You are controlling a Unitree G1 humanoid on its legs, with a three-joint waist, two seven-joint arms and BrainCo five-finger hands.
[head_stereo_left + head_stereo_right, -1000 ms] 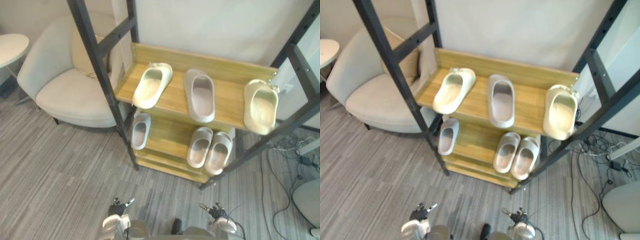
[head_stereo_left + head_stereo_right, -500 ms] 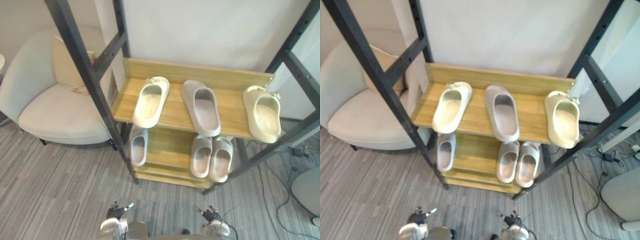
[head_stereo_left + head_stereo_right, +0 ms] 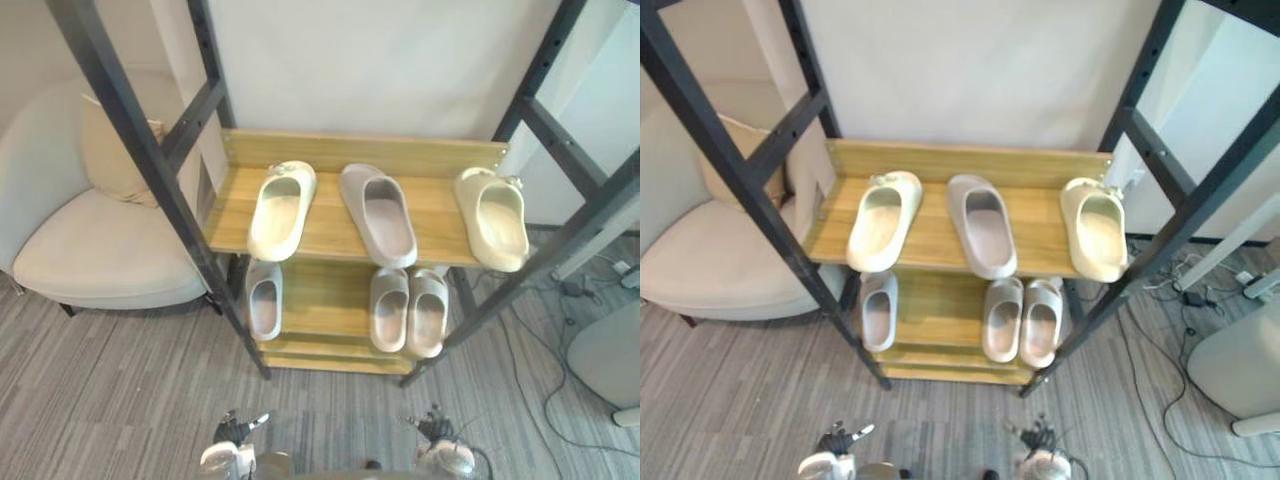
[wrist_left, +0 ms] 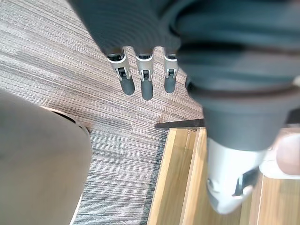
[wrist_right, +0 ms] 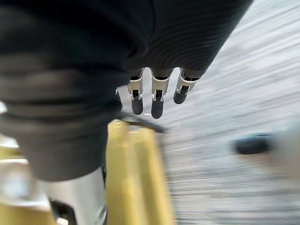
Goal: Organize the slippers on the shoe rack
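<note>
Grey striped carpet (image 3: 100, 400) lies nearest. Just above it, at 7 o'clock in the head view, hangs the left hand (image 3: 234, 430), and at 5 o'clock the right hand (image 3: 437, 428). In the wrist views the fingers (image 4: 146, 82) of the left and the fingers (image 5: 157, 96) of the right are straight and relaxed, and they hold nothing.

Further on, towards 12 o'clock, stands the shoe rack (image 3: 330, 238). On its lower shelf a single small slipper (image 3: 264, 300) lies at the 9 o'clock end. A pair of pale slippers (image 3: 427, 312) lies side by side at the 3 o'clock end. On the upper shelf a grey slipper (image 3: 380, 213) lies between the left cream slipper (image 3: 281, 208) and the right cream slipper (image 3: 494, 218), so the two cream ones are well apart. At 9 o'clock, beside the rack, is an armchair (image 3: 90, 255), and a white wall (image 3: 380, 60) is behind.

Against one second ago the whole picture has shifted. The rack is now centred and square to the view, and the armchair has slid to the edge. This is the camera moving; each slipper keeps its place on its shelf. I judge that the robot is lining itself up before the rack and that the sorting is not yet begun.
</note>
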